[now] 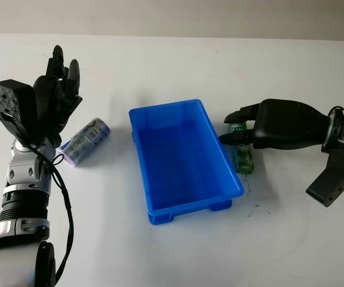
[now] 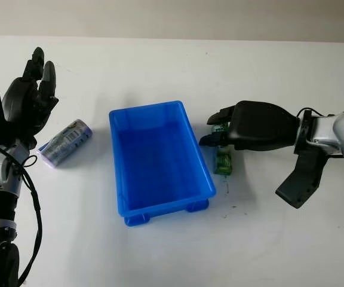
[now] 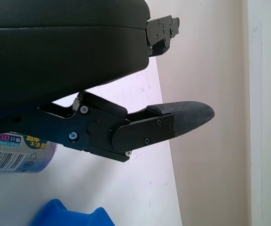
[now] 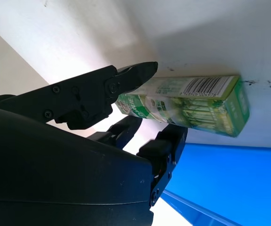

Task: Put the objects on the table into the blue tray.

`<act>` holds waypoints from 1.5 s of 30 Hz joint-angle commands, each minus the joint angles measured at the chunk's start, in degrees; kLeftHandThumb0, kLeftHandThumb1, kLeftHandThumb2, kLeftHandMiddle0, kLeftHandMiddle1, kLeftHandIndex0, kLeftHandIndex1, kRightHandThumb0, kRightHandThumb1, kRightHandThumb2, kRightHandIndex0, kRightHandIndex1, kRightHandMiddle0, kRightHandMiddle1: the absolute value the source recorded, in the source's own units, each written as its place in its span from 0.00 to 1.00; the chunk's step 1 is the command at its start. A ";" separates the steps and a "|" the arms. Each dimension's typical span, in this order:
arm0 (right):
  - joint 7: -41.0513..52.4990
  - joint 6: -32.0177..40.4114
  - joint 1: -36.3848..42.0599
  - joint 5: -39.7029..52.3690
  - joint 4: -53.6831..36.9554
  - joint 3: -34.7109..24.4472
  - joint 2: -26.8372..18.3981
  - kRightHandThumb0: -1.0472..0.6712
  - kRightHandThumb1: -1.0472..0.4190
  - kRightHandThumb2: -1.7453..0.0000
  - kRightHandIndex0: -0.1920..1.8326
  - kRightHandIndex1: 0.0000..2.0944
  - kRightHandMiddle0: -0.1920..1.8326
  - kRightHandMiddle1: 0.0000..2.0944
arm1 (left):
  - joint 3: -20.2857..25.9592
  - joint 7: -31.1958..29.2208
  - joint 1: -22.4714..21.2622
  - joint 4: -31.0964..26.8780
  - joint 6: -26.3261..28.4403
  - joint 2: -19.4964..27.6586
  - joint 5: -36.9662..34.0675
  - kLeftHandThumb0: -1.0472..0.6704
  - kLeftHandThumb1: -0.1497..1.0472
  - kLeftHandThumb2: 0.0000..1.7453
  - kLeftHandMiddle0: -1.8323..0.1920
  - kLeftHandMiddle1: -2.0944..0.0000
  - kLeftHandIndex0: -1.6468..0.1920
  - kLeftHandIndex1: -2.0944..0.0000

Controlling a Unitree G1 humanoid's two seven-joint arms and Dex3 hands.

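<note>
Right hand (image 2: 217, 134) is closing on the green carton (image 4: 192, 103), fingers either side, carton flat on the bench (image 1: 178, 251) just beside the blue tray (image 1: 151, 110). Step judged: grasp. Next: lift, carry over tray. Left hand (image 1: 58, 89) is raised, open, near the purple can (image 1: 85, 140).

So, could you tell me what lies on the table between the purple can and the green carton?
The blue tray lies between the purple can and the green carton, as the left eye view shows; nothing is inside it yet.
</note>
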 commanded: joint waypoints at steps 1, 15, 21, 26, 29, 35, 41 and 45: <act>-0.59 -0.46 -0.74 -0.41 0.75 1.18 0.44 0.46 0.08 0.97 0.29 0.34 0.23 0.43 | 0.14 -0.06 0.05 -1.16 0.11 1.12 0.32 0.18 1.00 0.36 1.00 1.00 1.00 1.00; -2.04 -1.83 -0.70 -0.01 1.93 3.41 1.89 0.37 0.06 0.97 0.27 0.92 0.26 0.75 | 0.02 0.49 0.47 -2.15 0.70 1.31 0.67 0.18 1.00 0.37 1.00 1.00 1.00 1.00; -0.90 -1.85 0.12 2.35 3.28 2.84 3.04 0.32 0.00 0.91 0.43 1.00 0.31 0.95 | 0.18 0.93 0.71 -2.82 1.55 1.30 0.54 0.18 1.00 0.37 1.00 1.00 1.00 1.00; 3.96 -3.27 0.43 6.75 4.14 1.16 3.71 0.29 0.00 0.85 0.54 1.00 0.42 1.00 | 0.16 0.53 0.74 -2.67 1.17 1.41 0.50 0.18 1.00 0.37 1.00 1.00 1.00 1.00; 7.73 -4.11 0.63 10.29 5.42 -0.66 4.19 0.30 0.00 0.85 0.54 1.00 0.44 1.00 | 0.28 0.63 0.79 -2.96 1.52 1.25 0.30 0.18 1.00 0.37 1.00 1.00 1.00 1.00; 14.90 -1.18 0.13 16.21 7.14 -4.87 5.15 0.33 0.00 0.89 0.43 1.00 0.37 1.00 | 0.25 0.73 0.77 -2.86 1.37 1.25 0.44 0.18 1.00 0.36 1.00 1.00 1.00 1.00; 18.56 2.56 -2.27 19.85 7.99 -8.26 6.18 0.34 0.00 0.89 0.37 1.00 0.35 1.00 | 0.21 0.60 0.76 -2.84 1.62 1.52 0.52 0.18 1.00 0.36 1.00 1.00 1.00 1.00; 18.59 6.21 -4.62 19.97 8.15 -9.37 6.68 0.33 0.00 0.90 0.38 0.93 0.33 0.96 | 0.31 0.94 0.70 -3.06 2.09 1.61 0.60 0.18 1.00 0.36 1.00 1.00 1.00 1.00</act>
